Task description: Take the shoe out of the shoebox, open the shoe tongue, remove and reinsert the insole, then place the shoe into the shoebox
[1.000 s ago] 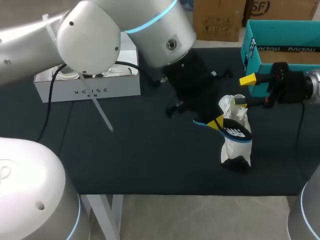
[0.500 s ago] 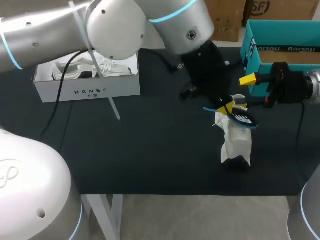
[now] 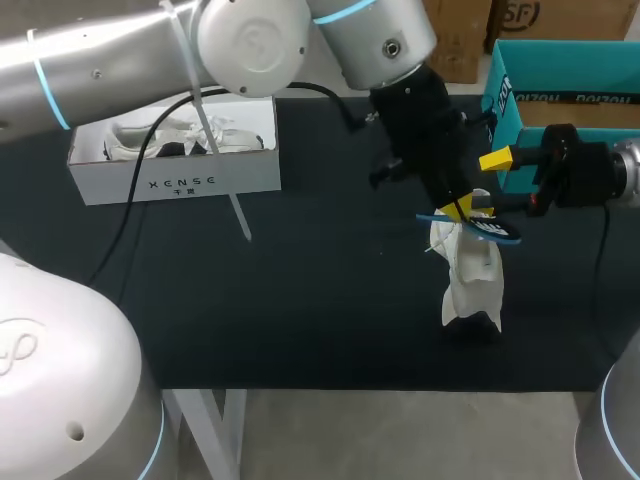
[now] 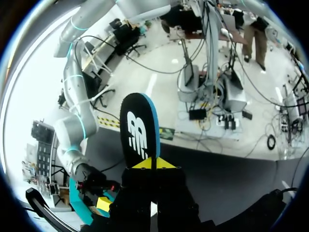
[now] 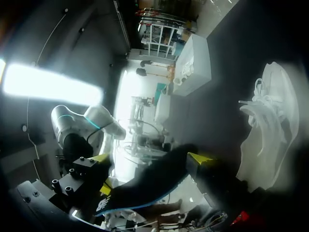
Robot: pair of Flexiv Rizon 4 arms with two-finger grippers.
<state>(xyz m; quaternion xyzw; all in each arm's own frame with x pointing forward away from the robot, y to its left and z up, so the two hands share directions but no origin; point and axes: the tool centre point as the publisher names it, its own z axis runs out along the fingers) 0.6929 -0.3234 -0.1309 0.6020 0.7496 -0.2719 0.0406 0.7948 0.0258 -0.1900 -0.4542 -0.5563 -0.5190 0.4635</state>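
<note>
Lowest in the head view, right of centre, you have the white shoe (image 3: 468, 285) resting on its sole on the dark counter (image 3: 300, 300), out of any box. Just above its far end, the black insole (image 3: 482, 230) with the blue edge lies nearly flat. From this angle you can't tell whether it touches the shoe. The left fingers (image 3: 461, 211) pinch one end of the insole, with that arm coming in from the upper left and reaching past the middle. Your left wrist view confirms it: both yellow tips are pressed onto the insole's near end, and the rest sticks out ahead of them. Just right of the insole and a little higher, the right fingers (image 3: 495, 158) are spread wide, one yellow tip above the other, gripping nothing. In the right wrist view the insole passes between them.

Farther back, at the upper right, a teal box (image 3: 505, 100) stands behind the right fingers. At the upper left, the white shoebox (image 3: 180, 182) holds a second white shoe (image 3: 160, 135).
</note>
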